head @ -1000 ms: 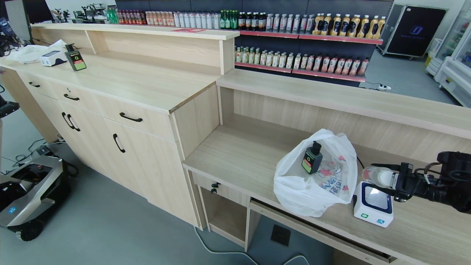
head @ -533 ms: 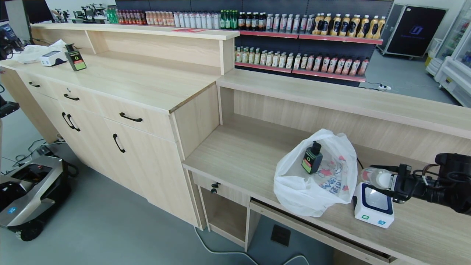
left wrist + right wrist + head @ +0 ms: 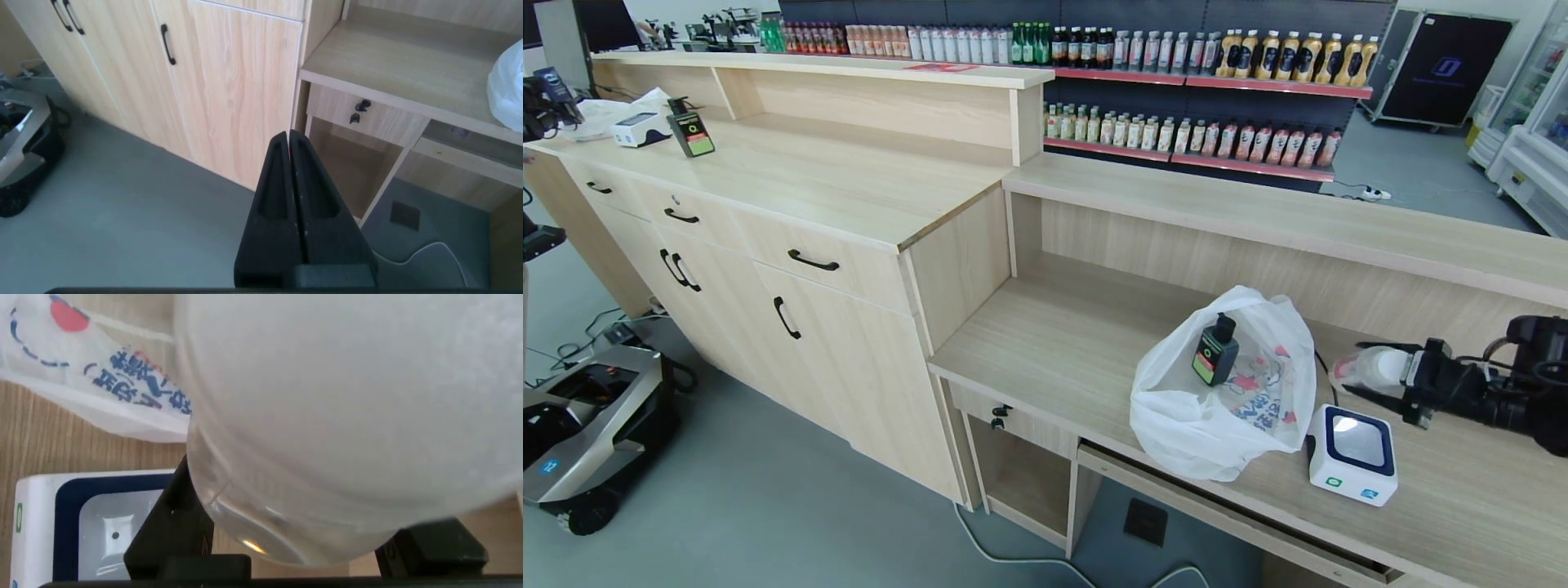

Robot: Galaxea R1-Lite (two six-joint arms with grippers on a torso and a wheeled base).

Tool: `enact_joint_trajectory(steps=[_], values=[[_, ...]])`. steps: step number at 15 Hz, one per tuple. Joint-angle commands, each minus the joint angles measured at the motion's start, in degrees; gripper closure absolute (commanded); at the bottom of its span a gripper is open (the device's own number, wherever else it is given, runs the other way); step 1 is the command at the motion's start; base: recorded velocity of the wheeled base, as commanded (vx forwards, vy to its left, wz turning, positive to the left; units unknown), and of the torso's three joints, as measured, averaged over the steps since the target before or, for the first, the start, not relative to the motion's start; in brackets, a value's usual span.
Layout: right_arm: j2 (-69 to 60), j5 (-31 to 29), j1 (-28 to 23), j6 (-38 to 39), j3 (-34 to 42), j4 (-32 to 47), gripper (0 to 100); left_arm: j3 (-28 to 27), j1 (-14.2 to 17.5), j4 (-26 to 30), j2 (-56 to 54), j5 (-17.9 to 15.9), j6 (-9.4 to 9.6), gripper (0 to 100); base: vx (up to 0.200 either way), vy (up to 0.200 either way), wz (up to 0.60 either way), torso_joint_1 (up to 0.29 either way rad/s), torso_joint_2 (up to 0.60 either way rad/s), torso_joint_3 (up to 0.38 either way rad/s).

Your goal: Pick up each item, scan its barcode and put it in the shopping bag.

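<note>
The right gripper (image 3: 1354, 369) was closed on a pale translucent bottle (image 3: 1380, 365), which was held sideways above the counter (image 3: 1062, 343), at 1 o'clock of the scanner (image 3: 1352, 453). The shopping bag (image 3: 1241, 408) was seen at 9 o'clock of the scanner, with a dark bottle (image 3: 1215, 351) inside. The fingers of the left gripper (image 3: 292, 188) were pressed together, with nothing held.

pale bottle (image 3: 1372, 367) sideways, near scanner (image 3: 1352, 453); white shopping bag (image 3: 1176, 408) open, dark bottle (image 3: 1215, 353) inside

blue and red print on shopping bag (image 3: 1201, 425), illegible, small icons on scanner (image 3: 1352, 453), no readable text
</note>
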State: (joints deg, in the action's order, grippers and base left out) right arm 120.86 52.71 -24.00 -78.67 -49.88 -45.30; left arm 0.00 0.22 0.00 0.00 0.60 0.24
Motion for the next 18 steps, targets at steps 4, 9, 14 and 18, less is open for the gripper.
enact_joint_trajectory(steps=[4,9,14,18], values=[[-11.87,-6.31,2.29,32.70,-8.21,0.92,100,0.00,0.04,0.00,0.00,0.02,0.02,100,0.000,0.000,0.00,0.000,0.00,0.000],[-13.19,-18.61,7.83,52.74,-7.77,10.94,100,0.00,0.04,0.00,0.00,0.02,0.02,100,0.000,0.000,0.00,0.000,0.00,0.000],[-14.25,-18.96,13.10,57.57,-3.64,15.59,100,0.00,0.04,0.00,0.00,0.02,0.11,100,0.000,0.000,0.00,0.000,0.00,0.000],[-10.29,-19.05,14.95,55.20,-0.74,10.50,100,0.00,0.04,0.00,0.00,0.02,0.02,100,0.000,0.000,0.00,0.000,0.00,0.000]])
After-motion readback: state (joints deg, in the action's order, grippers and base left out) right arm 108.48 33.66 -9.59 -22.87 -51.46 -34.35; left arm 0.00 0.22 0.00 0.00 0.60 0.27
